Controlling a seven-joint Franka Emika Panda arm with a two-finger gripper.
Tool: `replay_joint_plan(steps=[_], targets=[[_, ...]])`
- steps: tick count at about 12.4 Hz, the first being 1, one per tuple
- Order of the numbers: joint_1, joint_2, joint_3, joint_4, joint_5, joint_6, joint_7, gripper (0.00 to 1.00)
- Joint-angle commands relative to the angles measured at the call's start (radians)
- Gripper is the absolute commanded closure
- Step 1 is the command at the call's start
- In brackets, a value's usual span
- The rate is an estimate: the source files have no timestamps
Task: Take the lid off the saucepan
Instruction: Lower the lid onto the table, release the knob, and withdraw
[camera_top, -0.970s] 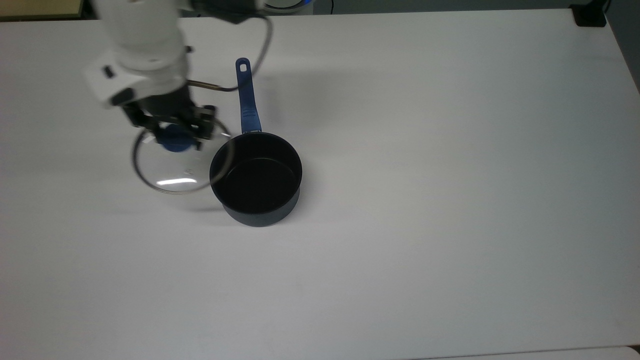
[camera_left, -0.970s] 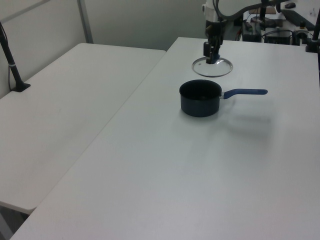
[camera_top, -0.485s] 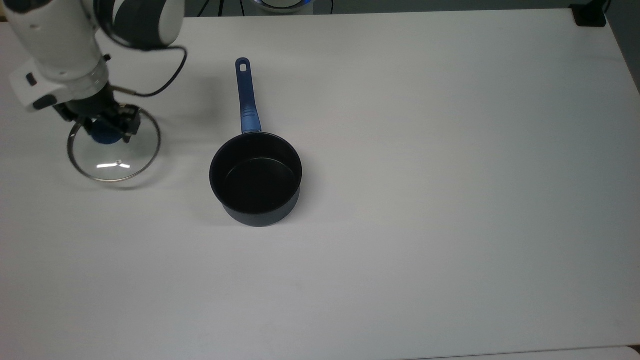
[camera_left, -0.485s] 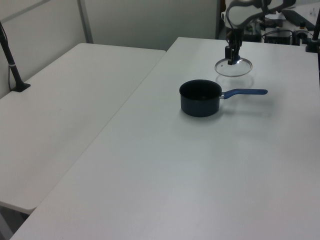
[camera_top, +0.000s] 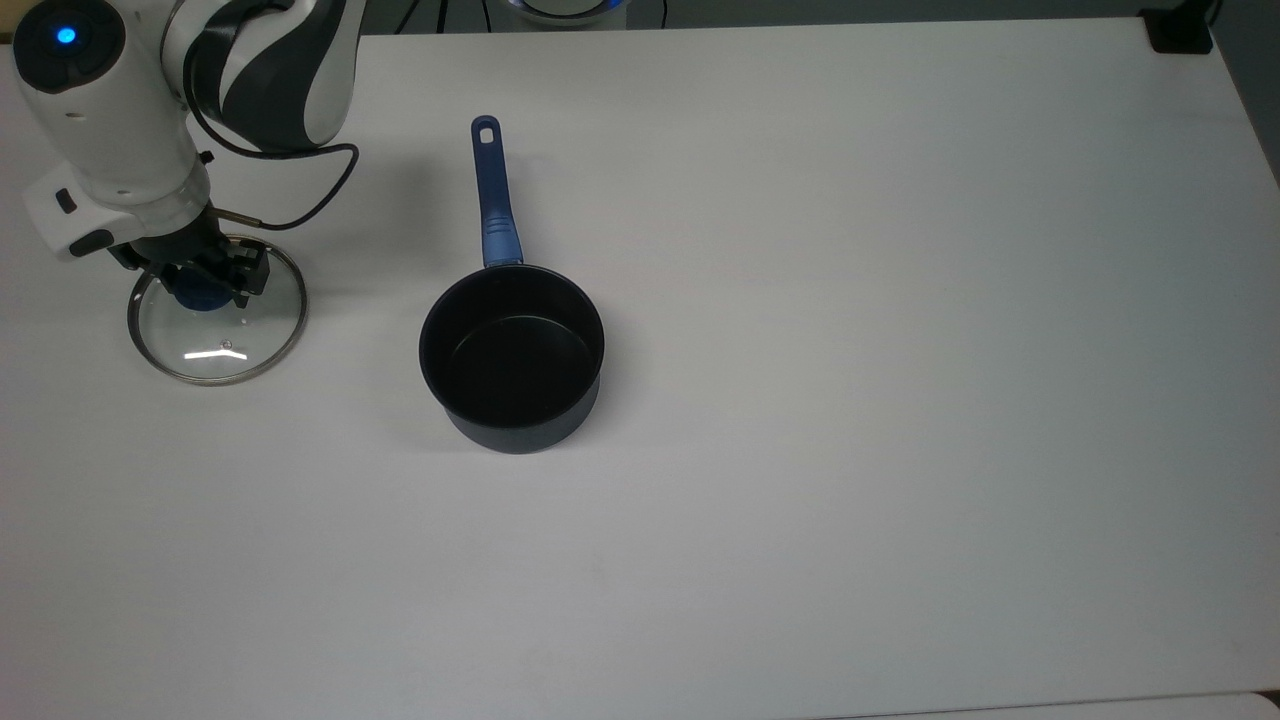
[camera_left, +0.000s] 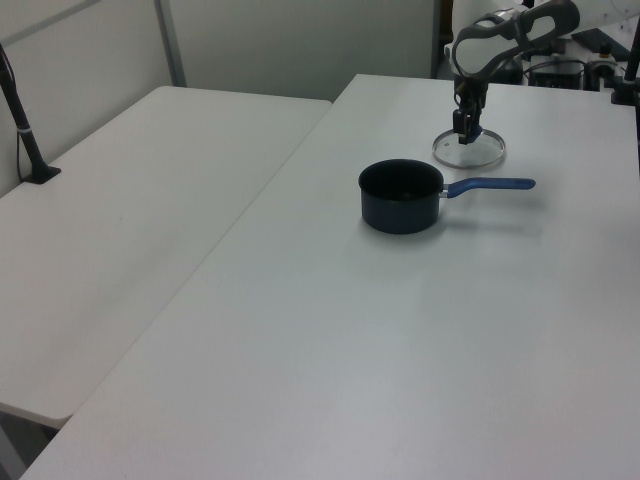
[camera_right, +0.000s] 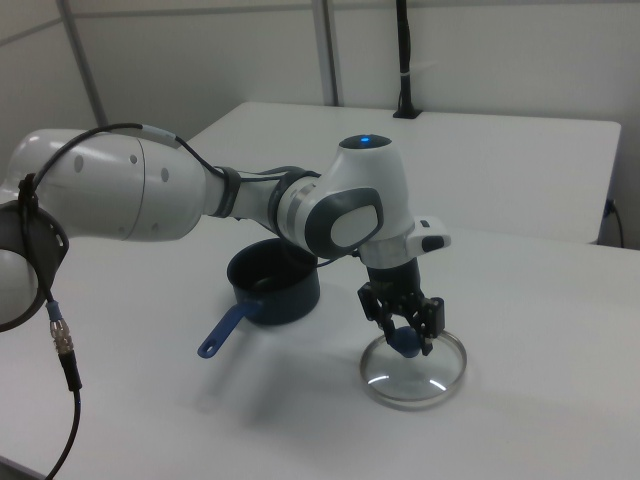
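Observation:
The saucepan (camera_top: 512, 350) stands uncovered near the middle of the white table (camera_top: 850, 400), its blue handle (camera_top: 495, 200) pointing to the top view's top. It also shows as the saucepan (camera_left: 400, 195) and the saucepan (camera_right: 275, 283). The glass lid (camera_top: 225, 335) lies flat at the top view's far left, well apart from the pan. My gripper (camera_top: 205, 288) is straight above it, shut on the blue knob. In the right view the gripper (camera_right: 405, 335) clasps the knob over the lid (camera_right: 420, 375). In the left view the gripper (camera_left: 464, 132) meets the lid (camera_left: 470, 152) behind the pan.
A black cable (camera_top: 300, 190) loops from the arm over the table near the lid. A black object (camera_top: 1180, 35) sits at the table's corner on the top view's top right. A second table (camera_left: 130, 200) adjoins, with a black post (camera_left: 25, 130).
The gripper carried the lid from beside the pan's rim away to the top view's left, then lowered it to the tabletop. The saucepan has not moved.

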Motion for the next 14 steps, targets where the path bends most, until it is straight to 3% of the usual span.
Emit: replay_joint_plan(steps=[1, 2, 5, 7, 10, 12, 14], targets=[[0.002, -0.003, -0.007, -0.049, 0.018, 0.043, -0.036, 0.08], [-0.002, -0.003, -0.007, -0.049, 0.017, 0.042, -0.036, 0.00], [-0.005, -0.054, -0.007, -0.049, 0.018, 0.030, -0.010, 0.00], [0.005, -0.184, -0.007, -0.059, 0.010, -0.085, 0.030, 0.00], [0.089, -0.377, -0.007, -0.065, 0.006, -0.313, 0.038, 0.00], [0.161, -0.454, 0.013, -0.065, -0.002, -0.435, 0.099, 0.00], [0.214, -0.492, 0.092, -0.060, -0.044, -0.512, 0.214, 0.00]])
